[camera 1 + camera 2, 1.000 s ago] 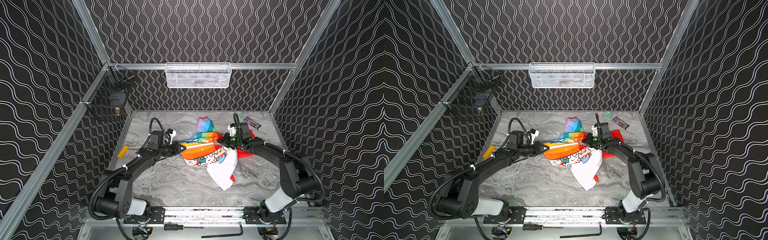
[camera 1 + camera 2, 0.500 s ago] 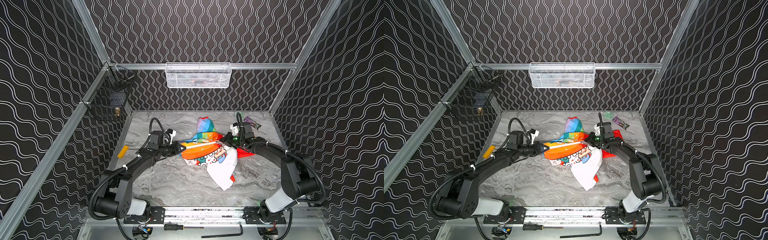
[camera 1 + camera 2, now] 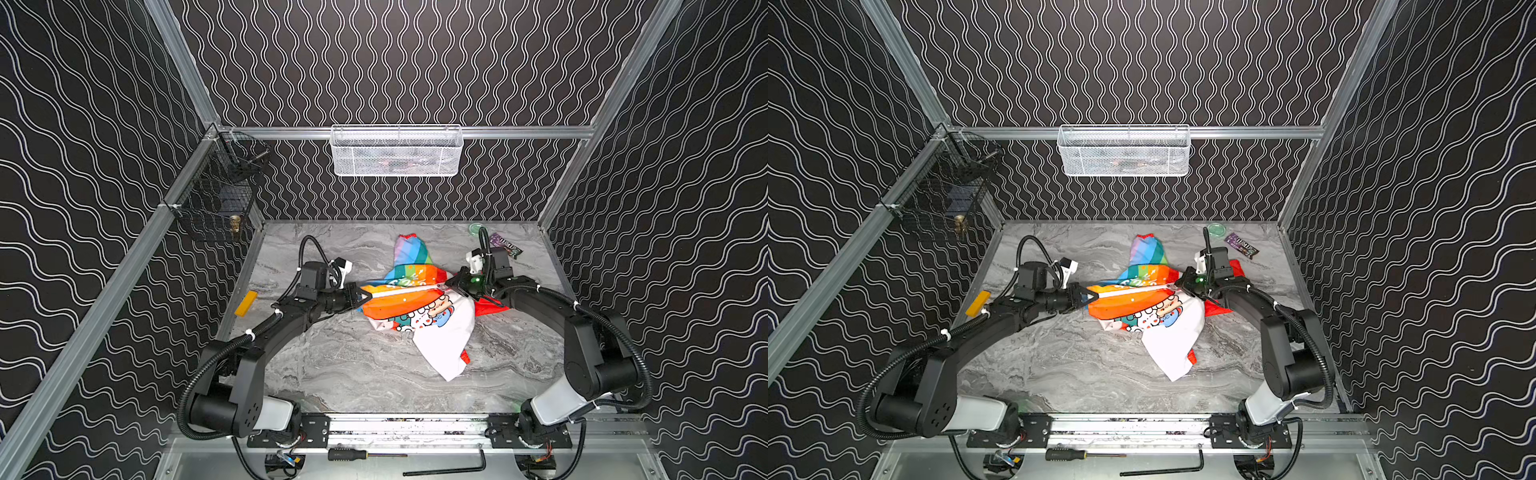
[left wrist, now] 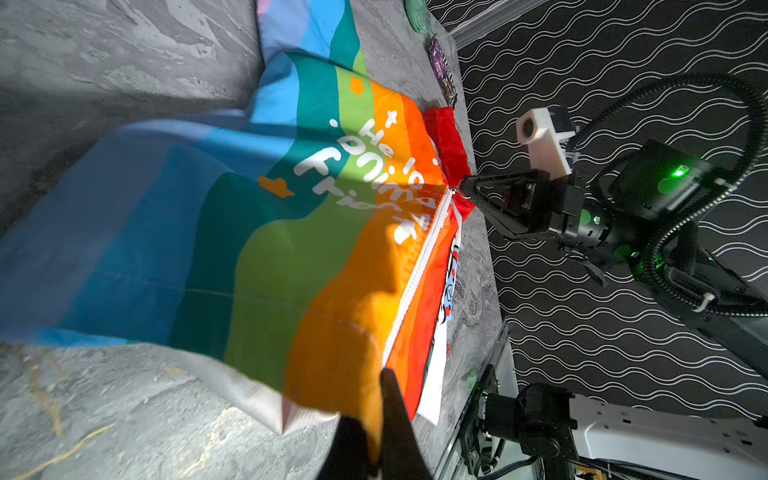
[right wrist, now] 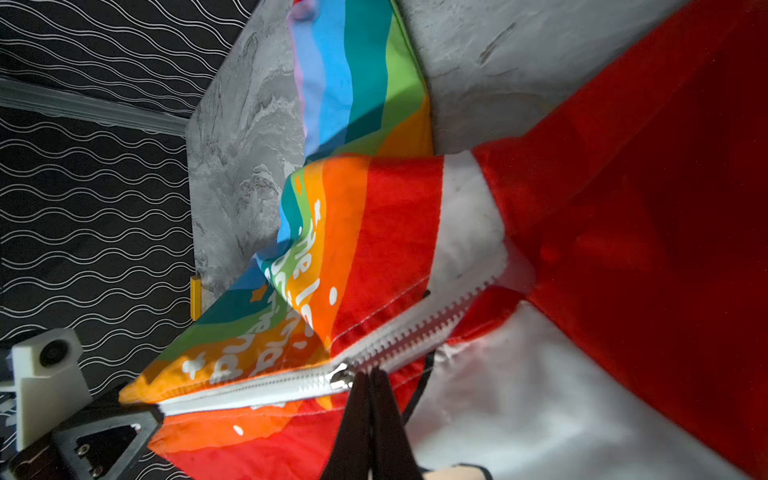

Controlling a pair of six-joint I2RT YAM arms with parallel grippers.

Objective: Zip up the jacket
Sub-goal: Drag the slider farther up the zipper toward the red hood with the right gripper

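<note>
Top views: grey marble-look worktop [image 3: 353,365] inside a black wavy-patterned enclosure. The small rainbow-striped fabric jacket [image 3: 415,299] [image 3: 1133,303] lies mid-worktop, slightly toward the back and right. Its long axis follows the zip, running left-right. The hem end is at the left pincer [image 3: 368,296] and the collar end at the right pincer [image 3: 451,283]. The red hood [image 3: 490,309] spreads under the right arm. The rainbow sleeve [image 3: 409,249] points to the back wall. The white sleeve [image 3: 444,353], red at the cuff, points to the front rail.

White wire-mesh basket [image 3: 397,151] hangs on the back rail, contents blurred, cannot tell what they are. Black wire basket [image 3: 216,199] on the left wall holds a small brass-coloured item [image 3: 235,223] and something dark, unclear.

Left pincer is clenched on the jacket hem at the zip's bottom end, with orange fabric pinched between its fingers [image 4: 390,399]. Right pincer is clenched, tips together on the metal zipper slider [image 5: 343,376]. The white plastic zipper [image 4: 419,266] is closed from the hem up to the slider. Past it, toward the collar, the teeth are apart.

Small stuff: yellow block [image 3: 246,303] at the worktop's left edge. Purple wrapper [image 3: 505,245] and green round disc [image 3: 476,228] sit in the back right corner.
</note>
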